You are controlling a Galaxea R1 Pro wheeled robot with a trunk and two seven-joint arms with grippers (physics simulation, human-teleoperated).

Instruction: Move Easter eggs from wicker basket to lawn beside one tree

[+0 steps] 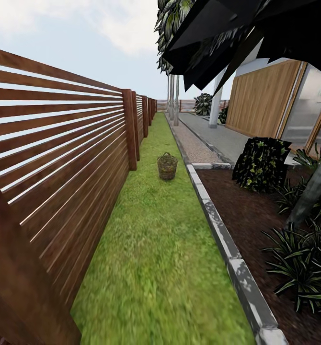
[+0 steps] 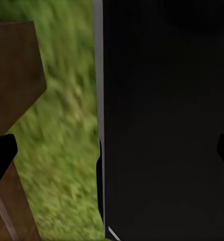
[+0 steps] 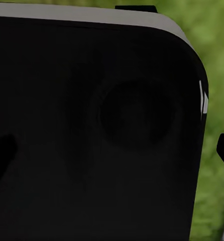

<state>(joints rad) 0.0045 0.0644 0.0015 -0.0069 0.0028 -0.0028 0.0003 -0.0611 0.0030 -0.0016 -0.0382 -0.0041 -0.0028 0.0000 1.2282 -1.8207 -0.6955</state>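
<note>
The wicker basket (image 1: 166, 166) stands far ahead on the narrow lawn (image 1: 155, 249), between the fence and the kerb. Its arched handle is up. At this distance I cannot make out the Easter eggs inside it. Three tall grey tree trunks (image 1: 172, 98) rise in the pebble strip beside the lawn's far part. In the left wrist view my left gripper (image 2: 112, 153) is open, with a dark fingertip at each side edge, over grass and the robot's black body (image 2: 167, 125). My right gripper (image 3: 112, 153) is open too, facing the same black body (image 3: 92, 130), and holds nothing.
A brown slatted fence (image 1: 60, 158) runs along the lawn's left side. A grey stone kerb (image 1: 227, 244) borders it on the right, with dark mulch, spiky shrubs (image 1: 299, 263) and a leaning grey trunk (image 1: 314, 189) beyond. A pebble strip (image 1: 194, 146) and paved path lead toward the house.
</note>
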